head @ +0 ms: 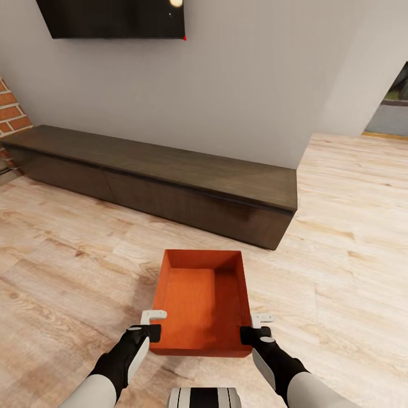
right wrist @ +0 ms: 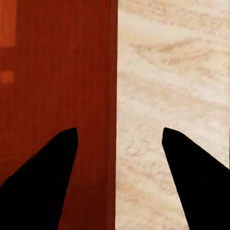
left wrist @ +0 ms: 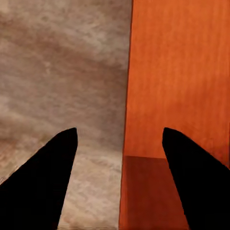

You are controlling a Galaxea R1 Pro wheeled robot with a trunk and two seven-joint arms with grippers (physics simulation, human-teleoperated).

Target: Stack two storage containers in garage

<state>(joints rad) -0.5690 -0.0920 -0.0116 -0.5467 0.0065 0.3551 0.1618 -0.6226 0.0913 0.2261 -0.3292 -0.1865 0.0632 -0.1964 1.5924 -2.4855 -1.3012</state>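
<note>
One storage container (head: 201,300), an orange-red rectangular bin with straight walls and an open top, is in the living room, in front of the robot and above the light wood-plank floor (head: 340,255). It is empty inside, and its long side points away from the robot toward a low dark wooden cabinet (head: 170,175) that stands along the grey wall (head: 238,85). The left gripper (head: 152,324) is at the near left corner of the container and the right gripper (head: 254,327) is at the near right corner. In the left wrist view, the left gripper (left wrist: 120,158) has its two dark fingers spread apart, with the left wall edge of the container (left wrist: 177,96) between them, one finger inside and one outside. In the right wrist view it is the same for the right gripper (right wrist: 119,158) and the right wall (right wrist: 62,86). Whether the fingers press the walls I cannot tell. Above the cabinet hangs a black TV (head: 113,17), at the far left is a brick column (head: 11,110), and at the far right a doorway (head: 394,107) opens.
</note>
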